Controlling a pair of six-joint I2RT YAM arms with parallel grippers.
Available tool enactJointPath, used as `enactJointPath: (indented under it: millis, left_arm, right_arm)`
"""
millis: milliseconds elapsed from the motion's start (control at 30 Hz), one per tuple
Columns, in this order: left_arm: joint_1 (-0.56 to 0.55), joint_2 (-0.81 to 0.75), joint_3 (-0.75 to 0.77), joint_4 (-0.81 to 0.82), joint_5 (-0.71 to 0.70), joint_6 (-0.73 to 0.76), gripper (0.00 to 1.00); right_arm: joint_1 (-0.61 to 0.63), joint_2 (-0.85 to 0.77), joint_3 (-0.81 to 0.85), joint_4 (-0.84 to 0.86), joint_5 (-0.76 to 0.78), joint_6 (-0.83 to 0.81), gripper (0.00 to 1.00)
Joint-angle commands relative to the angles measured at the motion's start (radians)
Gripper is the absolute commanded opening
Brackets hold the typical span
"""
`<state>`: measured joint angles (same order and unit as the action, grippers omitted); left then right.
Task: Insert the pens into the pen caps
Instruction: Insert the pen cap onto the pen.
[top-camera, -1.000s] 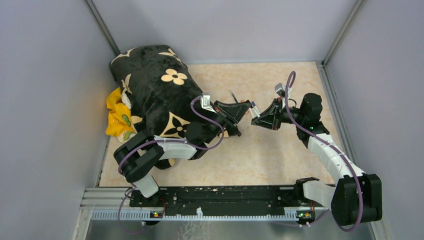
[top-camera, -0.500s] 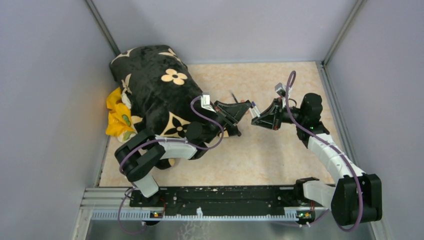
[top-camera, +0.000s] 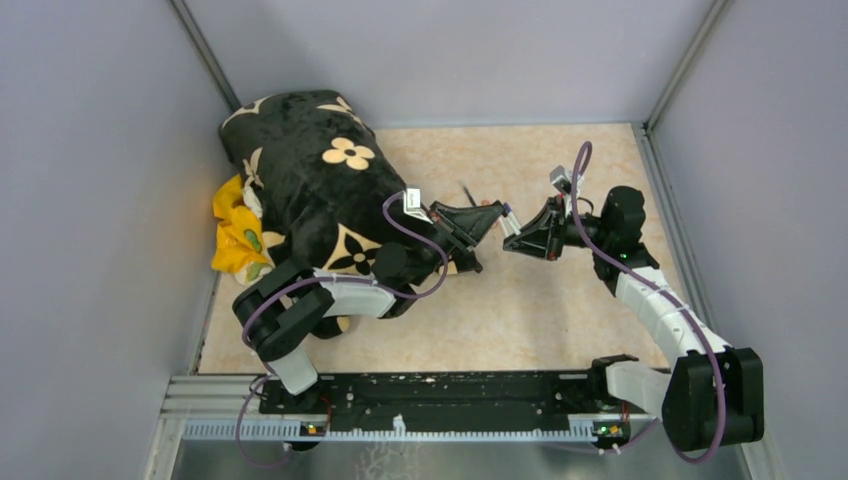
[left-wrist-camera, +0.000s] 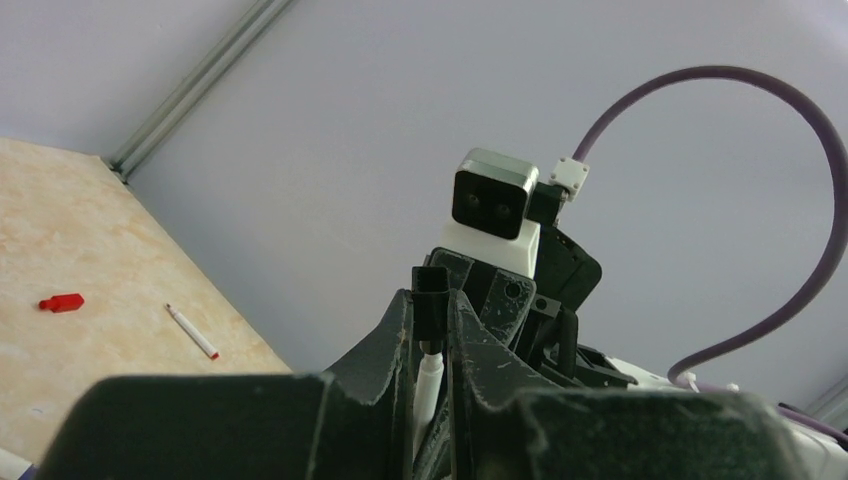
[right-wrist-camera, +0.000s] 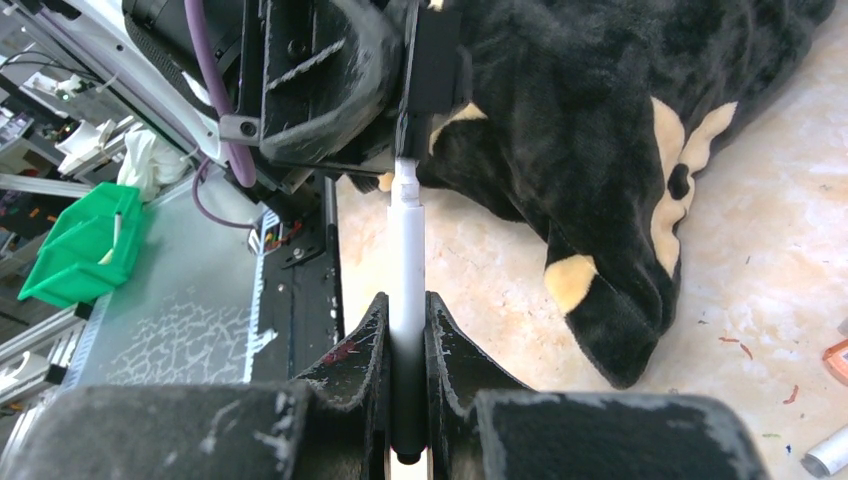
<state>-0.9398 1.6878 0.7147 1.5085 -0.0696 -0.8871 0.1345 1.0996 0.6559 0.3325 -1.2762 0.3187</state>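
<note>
My left gripper (left-wrist-camera: 431, 305) is shut on a short black pen cap (left-wrist-camera: 431, 292), which stands upright between its fingertips. My right gripper (right-wrist-camera: 405, 305) is shut on a white-barrelled pen (right-wrist-camera: 406, 255). The pen's narrow tip meets the open end of the black cap (right-wrist-camera: 432, 60). In the top view the two grippers, left (top-camera: 492, 212) and right (top-camera: 510, 226), meet tip to tip above the middle of the table. A red cap (left-wrist-camera: 62, 302) and a white pen with a red tip (left-wrist-camera: 192, 332) lie on the table. A thin dark pen (top-camera: 466, 190) lies behind the grippers.
A black plush blanket with cream flowers (top-camera: 310, 190) covers the left of the table, over a yellow cloth (top-camera: 238, 235). An orange piece (right-wrist-camera: 838, 360) and a grey pen end (right-wrist-camera: 828, 452) lie at the right wrist view's right edge. A green bin (right-wrist-camera: 80, 245) sits beyond the table.
The left arm's elbow has shifted slightly to the right. Both grips and the meeting of pen and cap look the same.
</note>
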Motion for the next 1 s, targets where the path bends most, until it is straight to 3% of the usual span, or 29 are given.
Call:
enactJointPath:
  millis: [0,333,533,700,967]
  left_arm:
    - [-0.010,0.023,0.015,0.284,0.055,-0.010,0.00]
    - [-0.009,0.019,0.014,0.285,0.064,-0.023,0.00]
    - [-0.015,0.062,0.015,0.271,0.179,-0.018,0.00]
    - [-0.075,0.072,0.009,0.171,0.228,0.026,0.00]
    - [-0.159,0.096,-0.029,0.155,0.212,0.003,0.00]
  right_arm:
    - [0.000,-0.028,0.020,0.048,0.011,-0.008,0.00]
    - [-0.001,-0.031,0.031,0.013,0.032,-0.027,0.00]
    - [-0.001,-0.037,0.033,0.017,0.029,-0.022,0.00]
    - [-0.005,-0.037,0.033,0.027,0.045,-0.007,0.00]
    - [-0.037,-0.047,0.015,0.077,0.054,0.031,0.00]
